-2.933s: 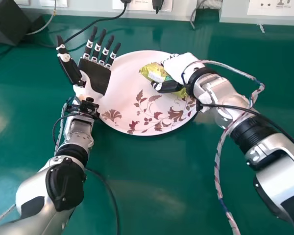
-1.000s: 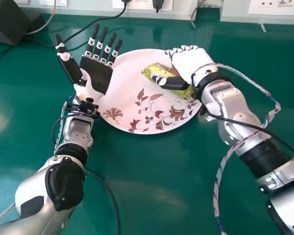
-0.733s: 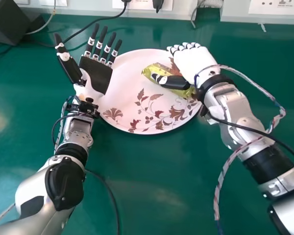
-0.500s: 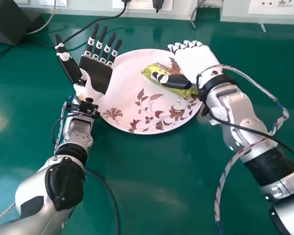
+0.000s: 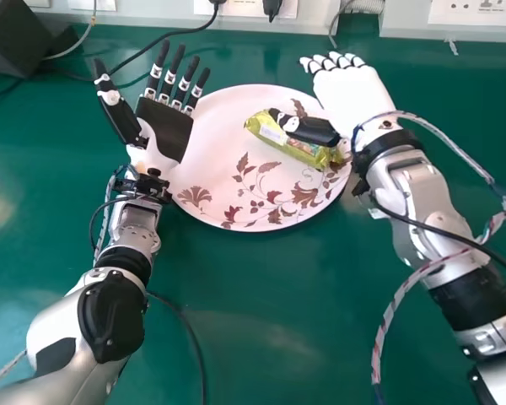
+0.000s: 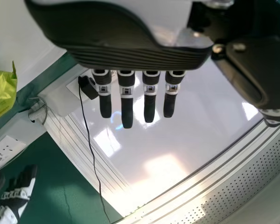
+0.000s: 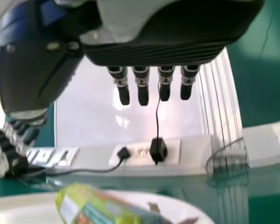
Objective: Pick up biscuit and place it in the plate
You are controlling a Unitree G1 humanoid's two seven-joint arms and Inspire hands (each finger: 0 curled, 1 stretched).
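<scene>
The biscuit packet (image 5: 293, 145), yellow-green, lies on the right part of the pink-white floral plate (image 5: 236, 202). My right hand (image 5: 346, 93) is at the plate's right edge, its thumb over the packet and its fingers pointing away beyond it. Those fingers (image 7: 142, 86) hang straight in the right wrist view, with the packet (image 7: 93, 207) apart from them. My left hand (image 5: 164, 131) is palm up at the plate's left edge, fingers spread; the left wrist view shows the same hand (image 6: 126, 100) with straight fingers and the packet (image 6: 2, 93) farther off.
Cables run over the green table (image 5: 261, 321). A dark box (image 5: 21, 42) stands at the back left. Wall sockets (image 5: 476, 13) and plugs line the back edge.
My right hand has risen, and its fingers have straightened from around the packet. The packet rests on the plate, more of it uncovered. The left hand has kept still.
</scene>
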